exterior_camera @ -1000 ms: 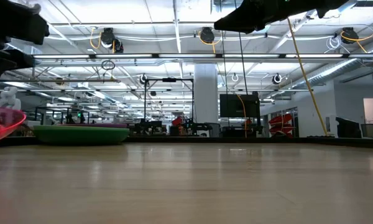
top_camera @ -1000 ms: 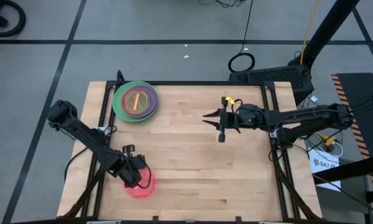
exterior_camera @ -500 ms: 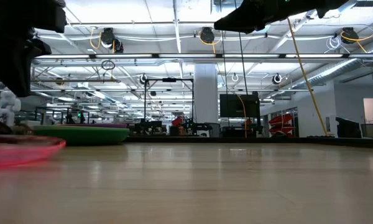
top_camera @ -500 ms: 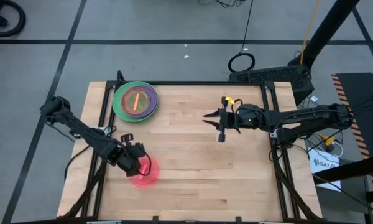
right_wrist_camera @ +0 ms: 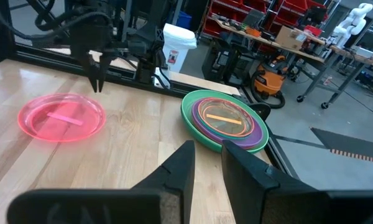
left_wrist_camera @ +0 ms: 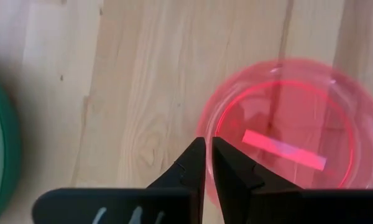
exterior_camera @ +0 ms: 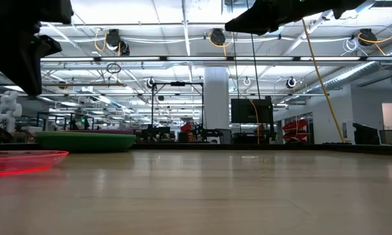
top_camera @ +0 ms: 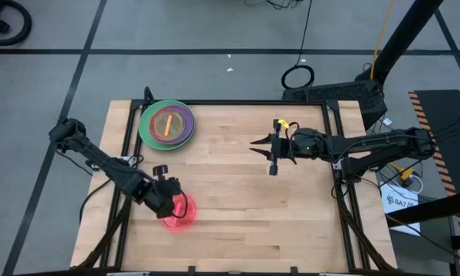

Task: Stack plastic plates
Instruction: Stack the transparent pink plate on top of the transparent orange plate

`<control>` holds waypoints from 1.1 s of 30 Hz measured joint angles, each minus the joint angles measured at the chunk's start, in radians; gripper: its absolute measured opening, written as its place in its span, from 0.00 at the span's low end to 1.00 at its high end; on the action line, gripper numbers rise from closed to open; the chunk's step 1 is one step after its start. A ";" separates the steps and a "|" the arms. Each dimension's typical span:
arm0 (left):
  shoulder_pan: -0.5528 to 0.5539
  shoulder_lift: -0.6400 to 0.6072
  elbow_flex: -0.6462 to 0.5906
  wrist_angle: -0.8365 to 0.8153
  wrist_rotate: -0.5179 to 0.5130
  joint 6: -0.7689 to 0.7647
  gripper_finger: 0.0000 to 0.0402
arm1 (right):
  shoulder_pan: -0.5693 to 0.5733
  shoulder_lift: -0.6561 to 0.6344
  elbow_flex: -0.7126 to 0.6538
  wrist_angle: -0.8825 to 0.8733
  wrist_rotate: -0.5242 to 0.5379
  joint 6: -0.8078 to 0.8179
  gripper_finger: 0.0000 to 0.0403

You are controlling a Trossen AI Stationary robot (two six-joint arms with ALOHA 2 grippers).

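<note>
Since half a second ago the pink plate [top_camera: 179, 214] has settled flat on the table [top_camera: 238, 192] toward seven o'clock, no longer gripped. The left gripper [top_camera: 171, 201] has lifted just clear of it at its ten o'clock edge, fingers [left_wrist_camera: 196, 163] pressed together on nothing. The stack of plates [top_camera: 166, 124] at eleven o'clock is unchanged. The right gripper [top_camera: 262, 144] stays hovering right of centre, its fingers nearly together, empty.

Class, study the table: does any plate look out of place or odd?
One does. The pink plate lies flat and alone near the front left, apart from the plate stack at the back. The left claw hovers shut just above it; nothing is damaged.
</note>
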 joint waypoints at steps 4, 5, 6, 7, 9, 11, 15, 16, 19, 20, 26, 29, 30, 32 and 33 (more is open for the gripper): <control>-0.034 0.000 0.000 0.017 -0.054 0.000 0.09 | 0.000 0.000 0.000 0.000 0.000 0.000 0.18; -0.043 0.000 0.000 0.017 -0.068 -0.002 0.09 | 0.000 0.000 0.000 0.000 0.000 0.000 0.18; -0.051 0.000 0.000 0.017 -0.080 -0.006 0.09 | 0.000 0.000 0.000 0.000 0.000 0.000 0.18; -0.059 0.000 0.000 0.017 -0.096 -0.007 0.09 | 0.000 0.000 0.000 0.000 0.000 0.000 0.18; -0.072 0.000 0.000 0.022 -0.120 -0.006 0.09 | 0.000 0.000 0.000 0.000 0.000 0.000 0.18; -0.077 0.000 -0.013 0.054 -0.128 -0.001 0.09 | 0.000 0.000 0.000 0.000 0.000 0.000 0.18; -0.076 0.000 -0.101 0.185 -0.117 0.011 0.09 | 0.000 0.000 0.000 0.000 0.000 0.000 0.18; -0.076 0.000 -0.132 0.232 -0.105 0.020 0.09 | 0.000 0.000 0.000 0.000 0.000 0.000 0.18; -0.076 0.000 -0.224 0.350 -0.072 0.025 0.09 | 0.000 0.000 0.000 0.000 0.000 0.000 0.18; -0.076 0.000 -0.245 0.374 -0.061 0.023 0.09 | 0.000 0.000 0.000 0.000 0.000 0.000 0.18; -0.073 0.000 -0.280 0.388 -0.017 -0.002 0.09 | 0.000 0.000 0.000 0.000 0.000 0.000 0.18; -0.064 0.000 -0.268 0.390 -0.014 -0.029 0.09 | 0.000 0.000 0.000 0.000 0.000 0.000 0.18; -0.057 0.000 -0.266 0.393 -0.014 -0.044 0.09 | 0.000 0.000 0.000 0.000 0.000 0.000 0.18; -0.044 0.000 -0.265 0.393 -0.009 -0.075 0.09 | 0.000 0.000 0.000 0.000 0.000 0.000 0.18; -0.040 0.000 -0.265 0.388 -0.007 -0.088 0.09 | 0.000 0.000 0.000 0.000 0.000 0.000 0.18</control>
